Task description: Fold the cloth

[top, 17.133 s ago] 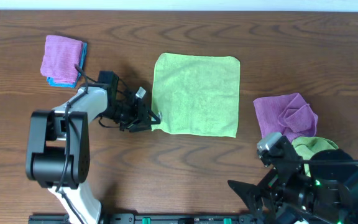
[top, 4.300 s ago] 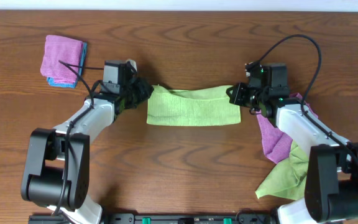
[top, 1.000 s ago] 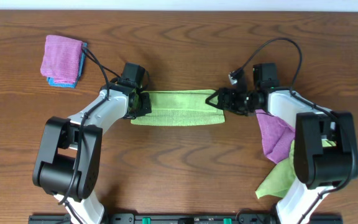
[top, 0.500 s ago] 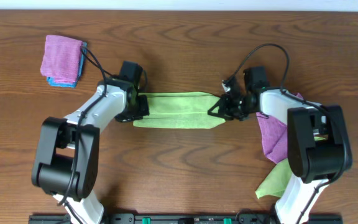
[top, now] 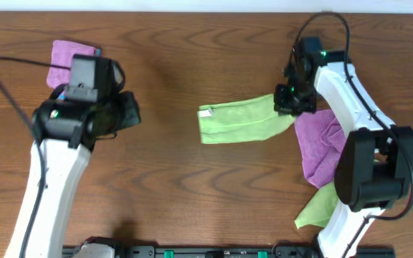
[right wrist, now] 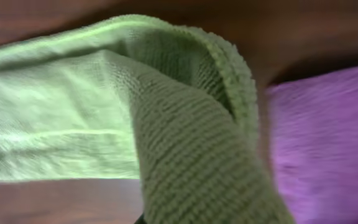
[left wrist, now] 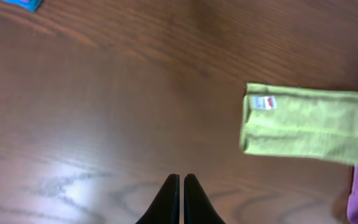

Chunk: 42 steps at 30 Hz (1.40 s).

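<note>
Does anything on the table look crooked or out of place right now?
Yes: the folded cloth lies slanted, its right end bunched in the right gripper beside the purple cloth. The left gripper is shut on nothing, well clear.

You had two lime-green cloths on the surface: the cloth and a second lime-green cloth. You also had two purple ones, the right purple cloth and the left purple cloth, plus one blue cloth.
</note>
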Available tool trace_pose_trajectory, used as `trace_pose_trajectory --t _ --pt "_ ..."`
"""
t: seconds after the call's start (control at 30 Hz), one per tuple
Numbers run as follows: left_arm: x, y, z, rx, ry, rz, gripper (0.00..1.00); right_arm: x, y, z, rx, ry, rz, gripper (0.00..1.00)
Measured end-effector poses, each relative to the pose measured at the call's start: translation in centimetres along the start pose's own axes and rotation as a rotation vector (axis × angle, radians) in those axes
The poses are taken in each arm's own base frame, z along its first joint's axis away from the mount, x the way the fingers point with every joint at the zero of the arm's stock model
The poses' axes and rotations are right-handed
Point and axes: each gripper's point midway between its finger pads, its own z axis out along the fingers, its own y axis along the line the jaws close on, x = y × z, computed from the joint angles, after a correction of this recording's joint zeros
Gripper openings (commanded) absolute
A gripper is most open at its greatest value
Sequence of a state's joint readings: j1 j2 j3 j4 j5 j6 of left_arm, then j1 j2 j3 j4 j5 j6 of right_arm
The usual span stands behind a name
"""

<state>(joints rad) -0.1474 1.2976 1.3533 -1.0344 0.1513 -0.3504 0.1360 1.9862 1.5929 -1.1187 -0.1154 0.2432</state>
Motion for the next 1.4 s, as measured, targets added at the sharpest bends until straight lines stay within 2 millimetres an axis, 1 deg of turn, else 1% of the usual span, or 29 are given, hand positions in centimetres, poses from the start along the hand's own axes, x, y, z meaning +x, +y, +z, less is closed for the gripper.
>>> trace_pose_trajectory --t 0.03,0.1,0.17,0.2,0.3,0.4,0.53,0.57,0.6,0.63,0.67,0.7,0.73,0.8,0.87,0.9,0.93,0.97,1.0,1.07,1.13,1.17,1.2,1.23,1.27,1.3,1.33,1.37,1.4 --pt "0.3 0.0 -0.6 0.003 -0.006 0.001 0.06 -0.4 0.6 -0.5 0.023 -0.028 -0.026 0.01" --pt "0.8 0.1 -1.9 0.013 -0.021 0.002 0.06 -0.8 2.6 -0.9 0.062 -0.078 -0.095 0.02" --pt "1.3 0.1 -3.1 0.023 -0.035 0.004 0.06 -0.3 5.1 -0.7 0.088 -0.101 -0.165 0.02" --pt "1.6 0.1 -3.8 0.031 -0.047 0.005 0.06 0.2 6.9 -0.3 0.103 -0.111 -0.215 0.02" --pt "2.3 0.1 -5.0 0.047 -0.059 0.007 0.06 1.5 10.2 0.9 0.112 -0.117 -0.302 0.02" --pt "3.1 0.1 -5.9 0.065 -0.057 0.008 0.06 2.6 12.1 2.6 0.127 -0.099 -0.344 0.01" --pt "3.8 0.0 -6.3 0.076 -0.041 0.008 0.06 3.7 12.8 5.1 0.158 -0.051 -0.368 0.02" --pt "3.9 0.0 -6.3 0.077 -0.035 0.007 0.06 4.0 13.0 5.7 0.163 -0.042 -0.373 0.04" --pt "4.0 0.1 -6.3 0.076 -0.033 0.007 0.05 4.2 13.3 6.0 0.162 -0.04 -0.375 0.11" --pt "4.0 0.1 -6.3 0.076 -0.032 0.006 0.06 4.2 13.7 6.1 0.154 -0.046 -0.377 0.28" --pt "4.0 0.1 -6.3 0.076 -0.032 0.006 0.06 4.2 14.4 6.2 0.137 -0.054 -0.382 0.51" --pt "4.0 0.1 -6.3 0.076 -0.032 0.005 0.06 4.3 15.2 6.2 0.109 -0.061 -0.389 0.8" --pt "4.0 0.1 -6.3 0.076 -0.032 0.004 0.07 4.5 16.2 6.3 0.076 -0.064 -0.397 0.84" --pt "4.0 0.1 -6.3 0.075 -0.033 0.003 0.11 5.3 18.2 6.4 -0.007 -0.052 -0.418 0.84" --pt "3.9 0.1 -6.2 0.076 -0.036 0.0 0.12 6.3 20.5 6.3 -0.118 -0.025 -0.435 0.74" --pt "3.8 0.0 -6.2 0.078 -0.042 0.0 0.14 6.7 21.4 6.2 -0.168 -0.009 -0.438 0.63" --pt "3.6 -0.1 -6.2 0.08 -0.047 0.0 0.17 7.1 22.0 6.0 -0.208 0.01 -0.43 0.4" --pt "3.5 -0.1 -6.1 0.079 -0.046 0.001 0.18 7.3 22.2 5.7 -0.234 0.025 -0.433 0.07" --pt "3.5 -0.1 -5.8 0.079 -0.044 -0.003 0.19 7.3 22.4 5.4 -0.252 0.038 -0.426 0.02" --pt "3.5 0.0 -4.9 0.074 -0.031 -0.004 0.25 6.8 22.3 3.9 -0.277 0.057 -0.402 0.02" --pt "3.7 0.2 -2.9 0.069 -0.009 -0.009 0.36 5.6 22.0 2.2 -0.291 0.046 -0.38 0.01" --pt "3.8 0.2 -1.9 0.075 0.003 -0.012 0.43 4.8 21.6 1.3 -0.292 0.036 -0.366 0.01" --pt "3.9 0.1 -0.4 0.087 0.016 -0.019 0.62 4.0 21.0 0.2 -0.284 0.022 -0.35 0.01" --pt "4.2 -0.1 1.0 0.105 0.034 -0.023 0.75 3.1 20.1 -0.9 -0.266 0.007 -0.331 0.02" --pt "4.5 -0.3 2.5 0.13 0.051 -0.029 0.82 2.3 19.0 -1.9 -0.242 -0.013 -0.31 0.02" --pt "4.7 -0.5 3.5 0.149 0.065 -0.038 0.86 1.5 17.9 -2.8 -0.219 -0.035 -0.291 0.02" --pt "5.2 -0.8 5.2 0.181 0.084 -0.047 0.95 0.6 16.6 -3.8 -0.191 -0.06 -0.268 0.02" --pt "5.6 -1.1 6.6 0.207 0.104 -0.058 0.98 -0.1 15.1 -4.6 -0.16 -0.079 -0.243 0.01" --pt "5.9 -1.4 7.8 0.237 0.112 -0.073 0.95 -0.6 13.5 -5.1 -0.128 -0.09 -0.215 0.02"
